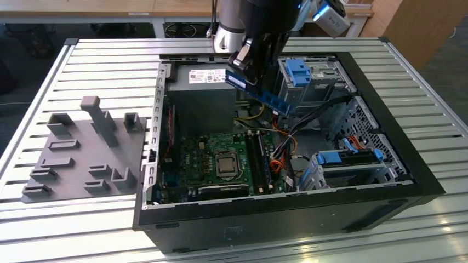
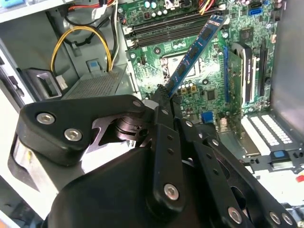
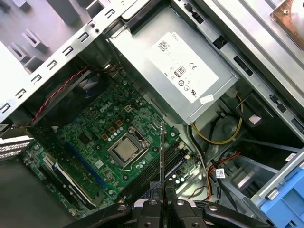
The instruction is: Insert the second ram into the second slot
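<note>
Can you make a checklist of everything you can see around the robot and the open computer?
Surface: slatted metal table holding an open case.
Job's things: ram held tilted above the motherboard, not in the slots.
Clutter: grey tray beside the case, on the exterior view's left; blue clips inside the case.
Grippers: gripper shut on the ram near its middle.
Cables: yellow cable looping near the power supply; red wires along the case wall.
Surroundings: wooden furniture behind the table.
</note>
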Robot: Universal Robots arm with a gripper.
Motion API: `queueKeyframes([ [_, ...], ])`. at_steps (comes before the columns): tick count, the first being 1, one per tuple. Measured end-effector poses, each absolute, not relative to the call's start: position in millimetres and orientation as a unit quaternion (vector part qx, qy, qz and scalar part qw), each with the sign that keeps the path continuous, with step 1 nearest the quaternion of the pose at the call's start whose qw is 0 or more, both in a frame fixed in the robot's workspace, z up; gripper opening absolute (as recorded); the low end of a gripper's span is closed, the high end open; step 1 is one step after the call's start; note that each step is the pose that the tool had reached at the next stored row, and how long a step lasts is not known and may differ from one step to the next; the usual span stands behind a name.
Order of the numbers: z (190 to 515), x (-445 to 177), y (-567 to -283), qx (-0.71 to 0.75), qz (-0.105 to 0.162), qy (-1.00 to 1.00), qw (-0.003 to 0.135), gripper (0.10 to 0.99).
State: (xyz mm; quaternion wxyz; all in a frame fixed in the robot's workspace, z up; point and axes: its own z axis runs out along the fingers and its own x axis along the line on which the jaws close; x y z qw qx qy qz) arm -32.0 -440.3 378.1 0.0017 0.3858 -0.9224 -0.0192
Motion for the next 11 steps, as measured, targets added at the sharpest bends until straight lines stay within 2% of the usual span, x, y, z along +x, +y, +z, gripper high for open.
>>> queueKeyframes([
  [11, 377.7, -32.0, -440.3, 0.334, -0.019, -0.942, 0.001, 0.137],
])
